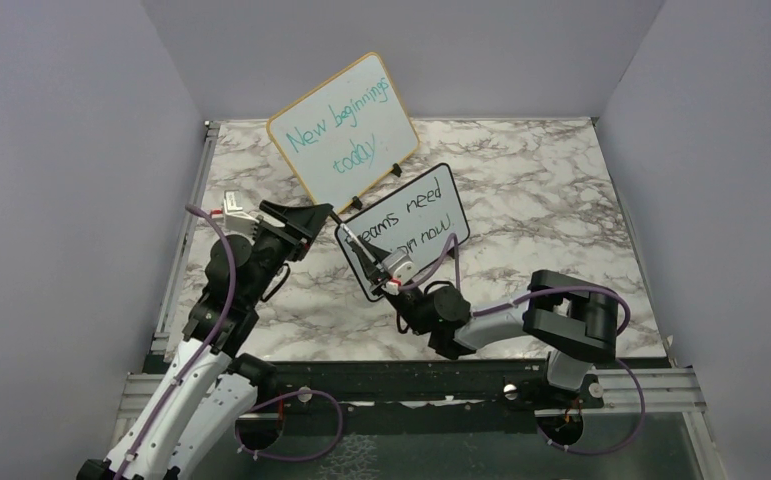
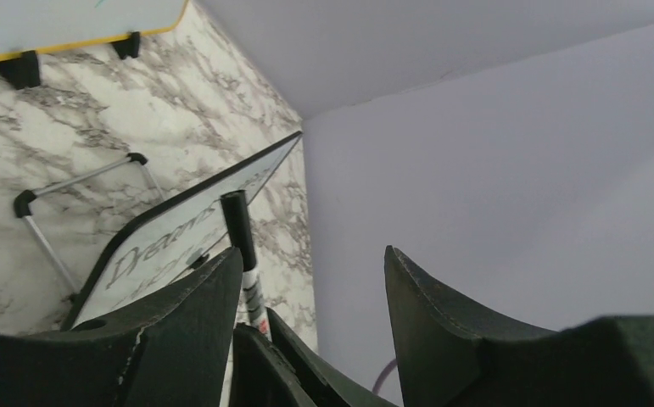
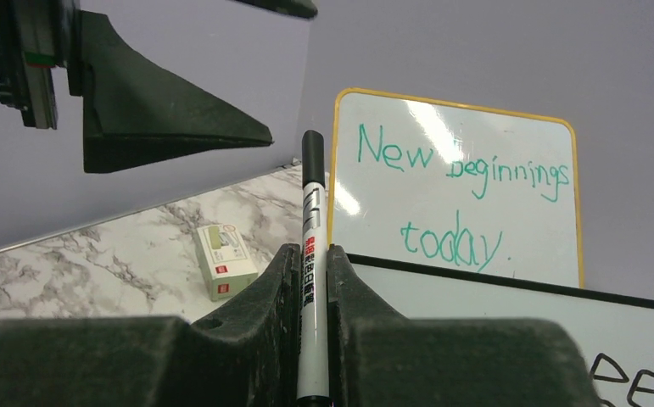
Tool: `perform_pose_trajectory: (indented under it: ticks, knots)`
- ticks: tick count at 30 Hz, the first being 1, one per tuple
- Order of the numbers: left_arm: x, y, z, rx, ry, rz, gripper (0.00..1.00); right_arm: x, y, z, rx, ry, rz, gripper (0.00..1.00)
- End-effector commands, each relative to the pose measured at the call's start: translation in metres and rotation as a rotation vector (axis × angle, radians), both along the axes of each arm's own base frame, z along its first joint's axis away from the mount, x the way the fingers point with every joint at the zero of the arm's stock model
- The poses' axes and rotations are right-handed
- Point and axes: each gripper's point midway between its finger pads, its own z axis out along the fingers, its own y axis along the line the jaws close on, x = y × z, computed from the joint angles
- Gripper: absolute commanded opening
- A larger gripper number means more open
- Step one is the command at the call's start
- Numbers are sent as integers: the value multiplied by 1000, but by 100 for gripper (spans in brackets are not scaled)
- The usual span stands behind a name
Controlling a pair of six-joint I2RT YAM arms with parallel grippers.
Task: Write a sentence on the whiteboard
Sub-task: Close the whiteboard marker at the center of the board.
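Small rectangular white board with thin black frame (image 1: 429, 203) standing tilted at mid-table on the grey-veined marble tabletop (image 1: 551, 200), just in front of the larger wood-framed board with teal handwriting (image 1: 346, 125); black handwritten sentence (image 1: 408, 209) in two lines, "Dreams need" legible across the views, lower line partly hidden by the arm. Right gripper (image 3: 313, 251) clamped on a slim black-and-white marker pen (image 3: 312, 170), black end pointing up past its fingertips. Left gripper (image 2: 310, 254) with jaws standing wide apart, the marker's black end close by one finger (image 2: 196, 305), contact not discernible. Small pale green box (image 3: 226, 261) lying on the marble.
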Motion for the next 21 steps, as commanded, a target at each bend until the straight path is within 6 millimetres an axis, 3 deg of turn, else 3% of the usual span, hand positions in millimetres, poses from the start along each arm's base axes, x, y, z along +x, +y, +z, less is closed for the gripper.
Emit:
perform_pose_trajectory:
  ticks: [1,7,21]
  knots:
    - [7,13,-12,73,65,79,62,-13,-13,43,107,-123,29,0]
    - [14,14,-27,127,114,95,62,-18,-15,47,108,-143,48,0]
    - [20,0,-25,90,102,37,62,-28,-6,49,92,-185,114,0]
